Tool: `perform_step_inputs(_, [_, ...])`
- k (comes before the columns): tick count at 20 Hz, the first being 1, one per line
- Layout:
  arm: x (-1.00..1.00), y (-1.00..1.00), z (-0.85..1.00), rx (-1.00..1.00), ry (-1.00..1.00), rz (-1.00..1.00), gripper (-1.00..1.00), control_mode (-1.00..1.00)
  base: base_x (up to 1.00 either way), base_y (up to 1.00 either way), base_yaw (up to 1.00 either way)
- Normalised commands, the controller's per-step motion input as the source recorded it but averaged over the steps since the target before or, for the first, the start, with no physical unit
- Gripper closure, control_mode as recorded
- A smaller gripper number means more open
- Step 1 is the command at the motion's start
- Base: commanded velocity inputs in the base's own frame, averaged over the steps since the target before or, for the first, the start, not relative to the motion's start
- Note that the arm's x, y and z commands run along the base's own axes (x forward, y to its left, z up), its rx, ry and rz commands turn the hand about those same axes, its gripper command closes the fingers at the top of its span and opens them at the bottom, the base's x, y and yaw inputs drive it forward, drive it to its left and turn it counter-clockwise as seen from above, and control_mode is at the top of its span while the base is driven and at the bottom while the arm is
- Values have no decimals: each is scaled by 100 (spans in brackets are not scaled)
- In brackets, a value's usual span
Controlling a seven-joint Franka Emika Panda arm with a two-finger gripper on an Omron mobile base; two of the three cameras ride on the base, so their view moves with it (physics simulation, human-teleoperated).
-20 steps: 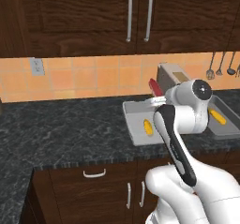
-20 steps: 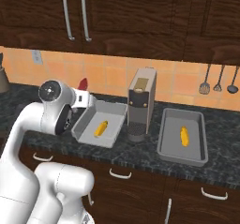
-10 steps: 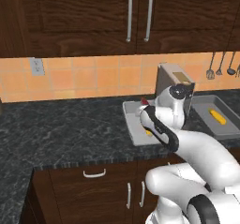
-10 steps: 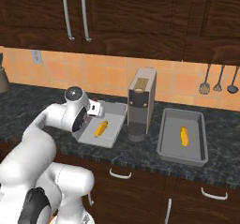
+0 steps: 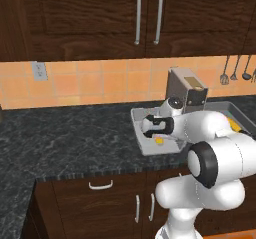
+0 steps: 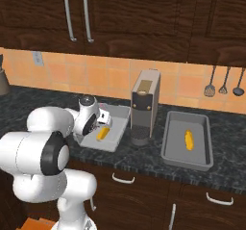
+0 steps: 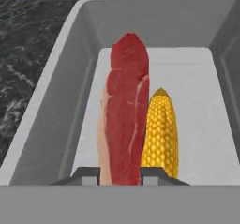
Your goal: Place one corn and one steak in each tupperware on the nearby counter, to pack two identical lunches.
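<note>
Lowered from higher up a second ago, the hand (image 7: 120,174) now hangs inside the left tupperware (image 7: 56,101), its jaws narrow and clamped on the steak (image 7: 125,120). From the hand camera the steak's long axis runs straight away from the fingertips toward the tray's far wall, and its free end stops well short of that wall. A corn (image 7: 160,134) lies on the tray floor just to one side of the strip, its own long axis parallel to the steak's; the two look side by side, though whether they touch cannot be told. In the right base view the hand (image 6: 99,120) sits over the near-left part of this tupperware (image 6: 120,112), with the corn (image 6: 102,134) just below it. The other tupperware (image 6: 169,149) stands beyond the coffee machine (image 6: 143,106), well apart, and holds a corn (image 6: 189,140) but no steak that shows. In the left base view the hand (image 5: 156,127) is at the tray (image 5: 137,118) on the worktop (image 5: 65,138). Judged from this, the drop turns on the strip lying along the tray's length beside the corn, with bare floor on its other side, so a plain release should let it fall flat inside. How high the steak hangs above the floor cannot be told.
</note>
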Motion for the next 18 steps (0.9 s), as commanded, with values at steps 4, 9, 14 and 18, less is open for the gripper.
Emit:
perform_step_inputs(4, [52, 0, -53, 0, 7, 0, -100, -100, 0, 0, 0])
perform_step_inputs(9, [15, 0, 42, 2, 7, -1, -100, -100, 0, 0, 0])
perform_step_inputs(14, [-34, 4, 60, -1, -4, -1, -100, -100, 0, 0, 0])
perform_step_inputs(18, [-45, 5, 25, -2, -11, 0, -100, -100, 0, 0, 0])
